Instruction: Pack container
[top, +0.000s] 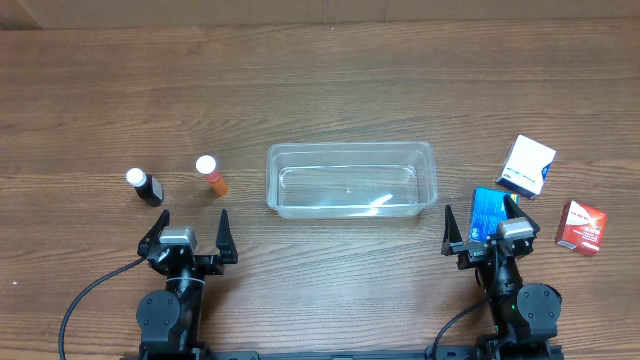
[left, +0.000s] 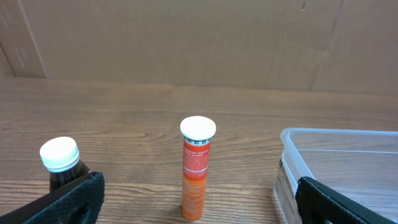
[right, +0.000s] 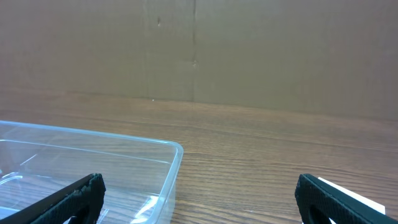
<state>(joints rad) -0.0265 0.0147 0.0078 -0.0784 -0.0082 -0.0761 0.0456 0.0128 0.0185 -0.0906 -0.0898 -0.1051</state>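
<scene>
The clear container (top: 272, 182) lies open and empty at the table's middle. It also shows at the right of the left wrist view (left: 329, 133) and the left of the right wrist view (right: 124, 140). My left gripper (top: 190, 232) is open and empty, just in front of an upright orange tube (top: 212, 176) with a white cap. In the left wrist view the gripper (left: 199, 200) frames the tube (left: 196, 165). My right gripper (top: 482, 230) is open, high over a blue box (top: 488, 208). In the right wrist view its jaws (right: 199, 198) hold nothing.
A dark bottle (top: 146, 187) with a white cap stands left of the orange tube, behind my left finger (left: 60, 158). A white and blue box (top: 527, 167) and a red box (top: 582, 227) lie at the right. A cardboard wall stands behind the table.
</scene>
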